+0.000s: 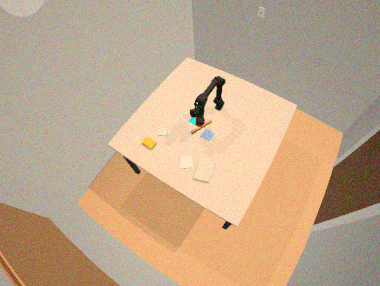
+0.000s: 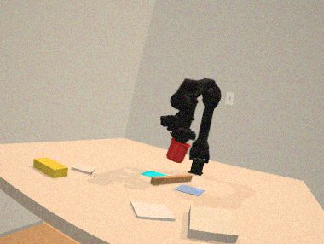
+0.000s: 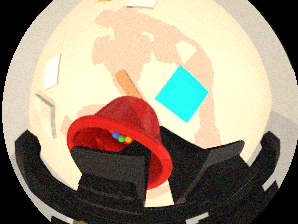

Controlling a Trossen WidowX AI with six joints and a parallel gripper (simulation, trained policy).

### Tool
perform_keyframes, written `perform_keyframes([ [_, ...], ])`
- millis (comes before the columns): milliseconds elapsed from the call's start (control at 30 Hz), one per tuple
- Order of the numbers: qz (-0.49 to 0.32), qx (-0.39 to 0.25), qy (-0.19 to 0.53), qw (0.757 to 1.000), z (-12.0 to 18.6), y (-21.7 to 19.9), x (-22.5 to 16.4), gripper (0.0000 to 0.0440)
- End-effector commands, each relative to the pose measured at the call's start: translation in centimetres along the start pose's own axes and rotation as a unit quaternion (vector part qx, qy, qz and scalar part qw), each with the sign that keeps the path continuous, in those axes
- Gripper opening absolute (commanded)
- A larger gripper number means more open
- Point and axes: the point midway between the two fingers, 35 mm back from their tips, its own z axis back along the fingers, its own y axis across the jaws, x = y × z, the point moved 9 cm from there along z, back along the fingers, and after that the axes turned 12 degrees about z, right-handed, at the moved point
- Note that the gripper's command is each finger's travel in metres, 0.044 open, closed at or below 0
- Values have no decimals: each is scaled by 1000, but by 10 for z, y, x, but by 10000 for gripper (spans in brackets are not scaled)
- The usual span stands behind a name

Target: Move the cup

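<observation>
My gripper [image 2: 181, 139] [image 3: 154, 129] is shut on the wall of the red cup [image 2: 177, 152] [image 3: 131, 114], one finger inside the cup and one outside. The cup hangs above the table, slightly tilted, open end up. Blue, green and orange marbles [image 3: 121, 139] show inside it; a finger may hide others. The cyan pad [image 1: 193, 121] [image 2: 153, 174] [image 3: 182, 95] lies bare, close to the cup in the wrist view. The blue pad [image 1: 207, 135] [image 2: 190, 190] lies bare on the table; the wrist view does not show it.
A wooden bar [image 1: 201, 127] [image 2: 171, 179] [image 3: 128, 83] lies between the two pads. A yellow block [image 1: 149, 143] [image 2: 50, 167] lies off to the left. A thin white tile [image 1: 186, 162] [image 2: 153, 211] and a pale flat box [image 1: 203, 171] [image 2: 213, 223] lie nearer the table's front.
</observation>
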Motion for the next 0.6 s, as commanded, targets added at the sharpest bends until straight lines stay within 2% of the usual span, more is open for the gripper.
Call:
perform_keyframes([
  [0,-11,2,-9,1000,0,-8,3,0],
  [567,-68,5,-34,997,-14,-44,16,0],
])
